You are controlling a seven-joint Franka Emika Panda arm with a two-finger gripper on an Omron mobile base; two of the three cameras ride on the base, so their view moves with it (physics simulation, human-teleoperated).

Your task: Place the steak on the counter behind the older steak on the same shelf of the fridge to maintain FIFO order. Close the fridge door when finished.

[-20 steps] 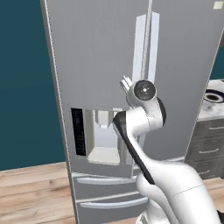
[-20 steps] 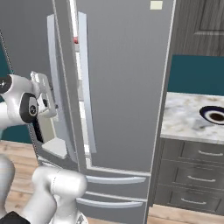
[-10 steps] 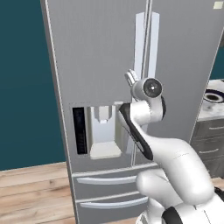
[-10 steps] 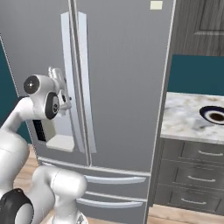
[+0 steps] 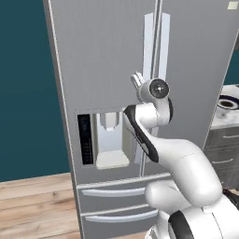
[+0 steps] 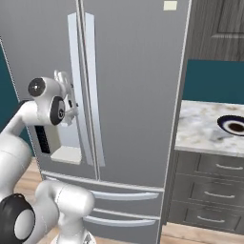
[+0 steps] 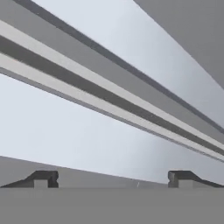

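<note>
- fridge (image 6: 128, 95) doors both shut, pale handles (image 5: 154, 51) side by side at the middle seam
- gripper (image 7: 111, 177) jaws spread wide, empty, just beside the handles
- counter (image 6: 209, 126) right of fridge, steak not visible

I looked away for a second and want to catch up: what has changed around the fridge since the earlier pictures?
The fridge left door, ajar a second ago with the white interior showing, has swung fully shut as the arm pushed it. The gripper stayed open and empty, now close in front of the door handles. The counter and the dark bowl are unchanged.
</note>
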